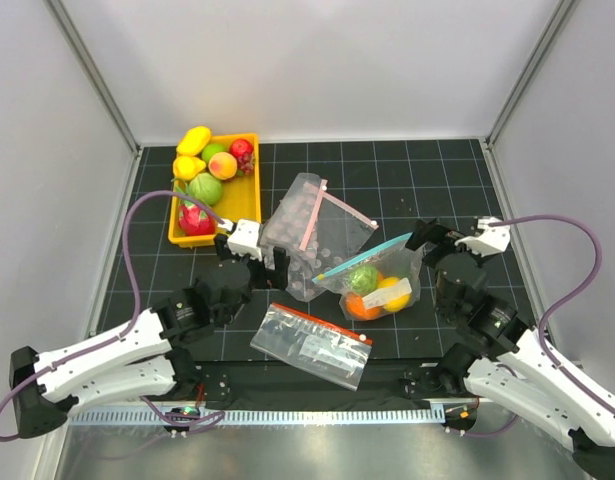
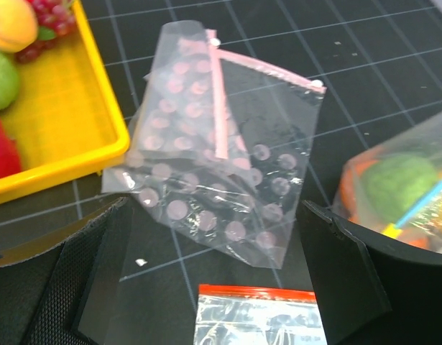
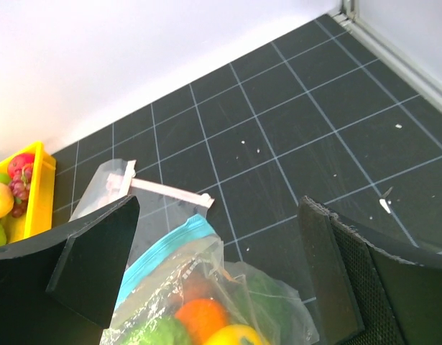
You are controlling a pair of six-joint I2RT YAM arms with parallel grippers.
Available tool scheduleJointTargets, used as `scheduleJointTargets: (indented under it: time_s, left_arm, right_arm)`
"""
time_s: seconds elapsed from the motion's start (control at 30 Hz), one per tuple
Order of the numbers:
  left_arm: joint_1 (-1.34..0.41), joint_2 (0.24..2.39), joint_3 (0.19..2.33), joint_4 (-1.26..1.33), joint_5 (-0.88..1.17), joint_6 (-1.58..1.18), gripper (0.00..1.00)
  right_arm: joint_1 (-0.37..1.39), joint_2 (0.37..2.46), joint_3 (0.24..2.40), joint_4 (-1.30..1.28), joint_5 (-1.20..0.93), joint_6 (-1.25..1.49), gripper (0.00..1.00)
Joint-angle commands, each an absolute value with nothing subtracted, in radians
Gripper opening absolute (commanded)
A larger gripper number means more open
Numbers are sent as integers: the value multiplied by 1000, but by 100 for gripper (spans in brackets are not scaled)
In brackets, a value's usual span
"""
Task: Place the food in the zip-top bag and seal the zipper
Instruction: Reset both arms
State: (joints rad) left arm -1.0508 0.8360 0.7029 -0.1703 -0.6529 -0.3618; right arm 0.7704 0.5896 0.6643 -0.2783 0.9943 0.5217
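To the left of the left end effector (image 2: 213,287) and beyond it sits a yellow tray (image 1: 242,195) of fruit (image 1: 205,188). This end effector stands wide open and holds nothing. A dotted bag (image 2: 213,165) with a pink strip lies just ahead of its fingers, and a flat bag (image 1: 309,343) with a red-orange strip lies on the table (image 1: 437,180) on their near side.

The zip-top bag (image 1: 377,285) rests on the table between the two end effectors, closer to the right one, with green, orange and yellow food (image 1: 365,279) inside. Its teal zipper (image 1: 367,254) runs along the far edge and ends just beside the right end effector (image 3: 213,273). That one is spread wide and empty, with the bag's mouth below its fingers. I cannot tell whether the zipper is sealed.
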Motion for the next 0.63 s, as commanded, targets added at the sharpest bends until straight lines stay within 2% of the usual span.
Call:
scheduleJointTargets:
  time_s: [0.0,0.23,0.43,0.6]
  left_arm:
    - [-1035,838,749,-198,-785,-411,100]
    - [-979,779,710,-180,-743,-451,100]
    - [-979,746,678,-135,-684,-426,100]
    - [-979,753,683,-137,-658,-417,100]
  right_arm:
    - [770,600,710,-294,1081,500,100]
    - [770,534,672,-356,1152,575,100]
    - [770,420,611,-296,1124,535,99]
    - [769,429,612,-285,1092,518,100]
